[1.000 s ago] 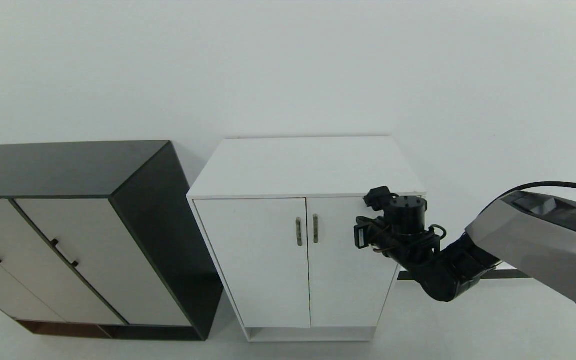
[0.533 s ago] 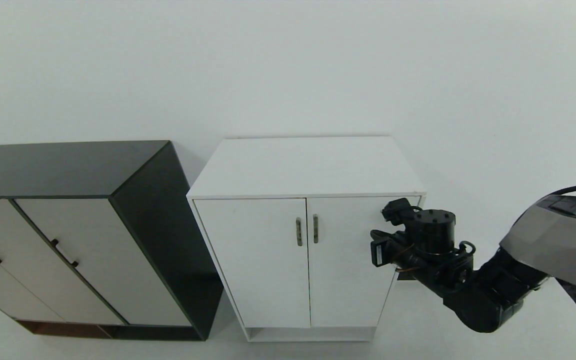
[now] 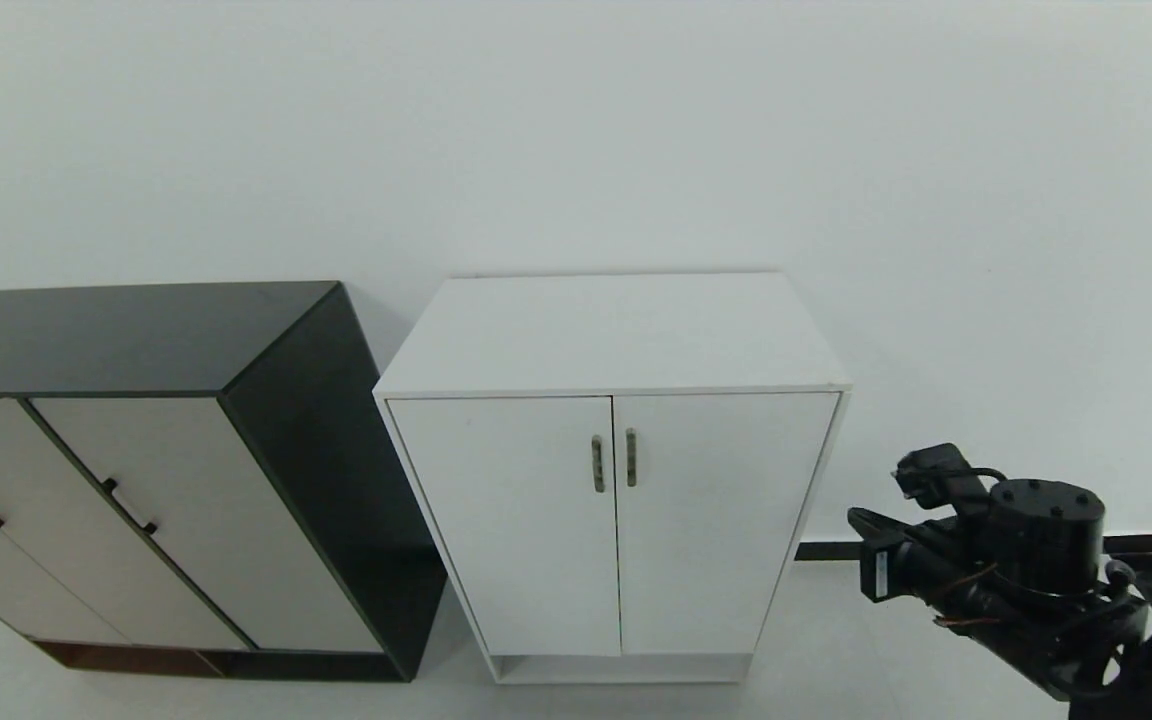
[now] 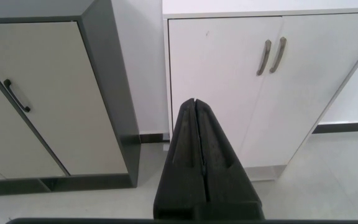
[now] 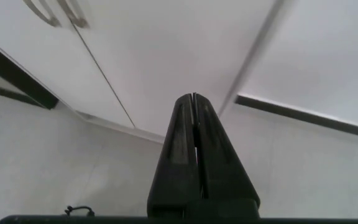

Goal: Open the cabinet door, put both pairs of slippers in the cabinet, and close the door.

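Note:
The white cabinet stands against the wall with both doors closed and two grey handles side by side at the centre seam. My right gripper hangs to the right of the cabinet, low and clear of its side, fingers pressed together and holding nothing. In the right wrist view the shut right gripper points at the cabinet's lower right corner. In the left wrist view my left gripper is shut too, well in front of the white cabinet, which shows its handles.
A black cabinet with beige doors stands just left of the white one, also closed. A dark baseboard strip runs along the wall to the right. Open grey floor lies in front of and to the right of the white cabinet.
My right arm has pulled back from the front of the cabinet's right door, moving right and down, and is now beside the cabinet. The doors stayed closed.

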You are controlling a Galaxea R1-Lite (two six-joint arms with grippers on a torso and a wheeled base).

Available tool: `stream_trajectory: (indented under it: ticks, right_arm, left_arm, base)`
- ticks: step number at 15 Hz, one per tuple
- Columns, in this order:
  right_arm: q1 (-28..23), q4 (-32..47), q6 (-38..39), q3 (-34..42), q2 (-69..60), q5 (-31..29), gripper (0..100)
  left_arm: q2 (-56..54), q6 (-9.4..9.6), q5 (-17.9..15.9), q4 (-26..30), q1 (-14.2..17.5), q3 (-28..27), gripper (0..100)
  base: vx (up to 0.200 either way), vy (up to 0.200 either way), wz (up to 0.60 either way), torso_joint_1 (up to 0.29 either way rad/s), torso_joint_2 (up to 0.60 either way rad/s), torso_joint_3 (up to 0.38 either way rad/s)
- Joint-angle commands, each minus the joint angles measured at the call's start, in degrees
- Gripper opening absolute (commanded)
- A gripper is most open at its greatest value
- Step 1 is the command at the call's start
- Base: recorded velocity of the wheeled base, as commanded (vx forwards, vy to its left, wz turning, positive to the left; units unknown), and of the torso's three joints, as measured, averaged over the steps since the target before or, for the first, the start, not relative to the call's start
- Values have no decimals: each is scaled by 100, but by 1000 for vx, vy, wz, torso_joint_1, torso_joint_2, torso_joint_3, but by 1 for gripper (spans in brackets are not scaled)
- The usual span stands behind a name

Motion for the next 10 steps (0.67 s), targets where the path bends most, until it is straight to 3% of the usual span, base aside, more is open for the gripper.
stream_trajectory:
  ticks: [1, 7, 10]
  right_arm:
    - [-104, -312, -139, 658, -264, -6, 0]
    - [-148, -1147, -262, 1783, -290, -50, 0]
    - [-219, -1147, -227, 1783, -334, -208, 0]
  left_arm:
    - [0, 0, -1, -1, 1, 0, 0]
    - [0, 0, -1, -1, 1, 0, 0]
    - [0, 0, -1, -1, 1, 0, 0]
  base:
    - [0, 0, 0, 0, 0, 0]
    - [0, 0, 0, 0, 0, 0]
    - [0, 0, 0, 0, 0, 0]
